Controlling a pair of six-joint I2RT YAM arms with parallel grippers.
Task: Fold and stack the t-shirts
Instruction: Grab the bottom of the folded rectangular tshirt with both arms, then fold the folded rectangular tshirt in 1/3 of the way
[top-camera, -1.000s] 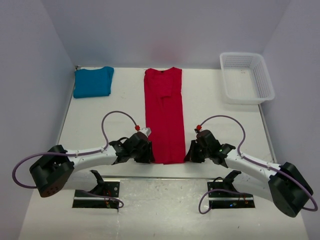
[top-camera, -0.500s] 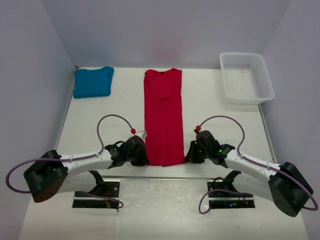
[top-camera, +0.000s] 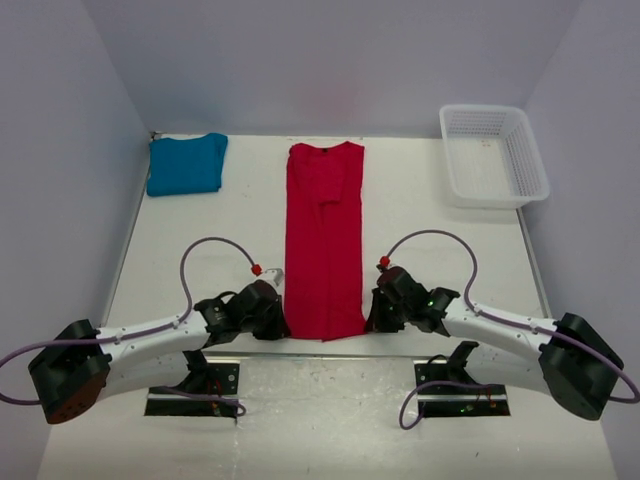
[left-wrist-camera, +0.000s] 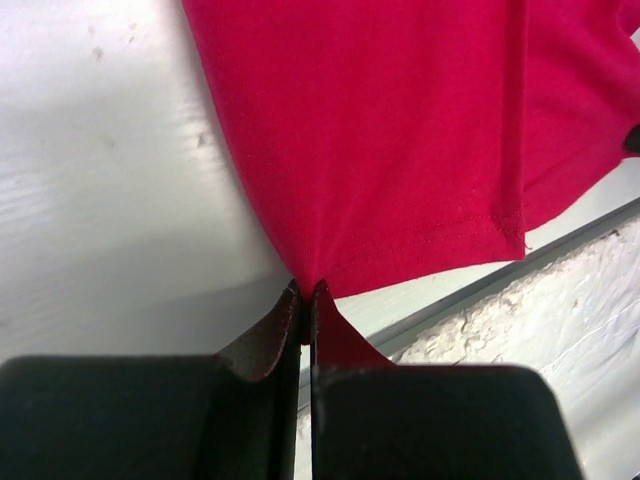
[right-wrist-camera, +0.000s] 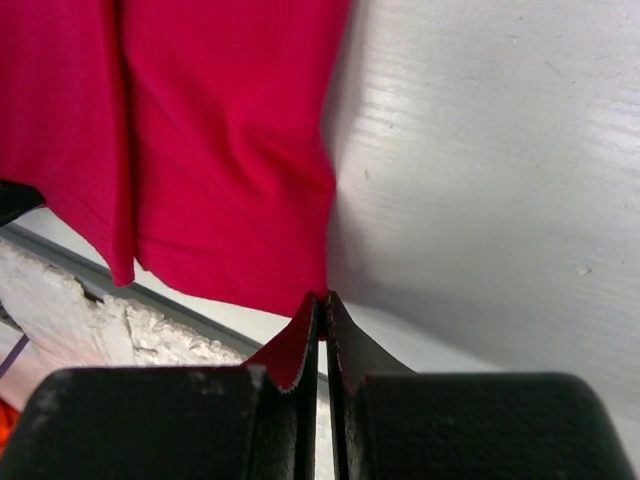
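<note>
With the left gripper (left-wrist-camera: 304, 292) and right gripper (right-wrist-camera: 322, 298) each pinched shut on a hem corner of the red shirt (top-camera: 323, 230), best lift both level and carry the hem straight ahead.

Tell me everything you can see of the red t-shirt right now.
The bright red soft cloth t-shirt lies flat on the white table, folded lengthwise into a long narrow strip with its sides turned in. Its collar is at the far end and its stitched hem at the table's near edge. The fabric looks smooth, with a few soft creases. The left claw is shut on the near-left hem corner and the right claw on the near-right corner. Nothing else touches it.
</note>
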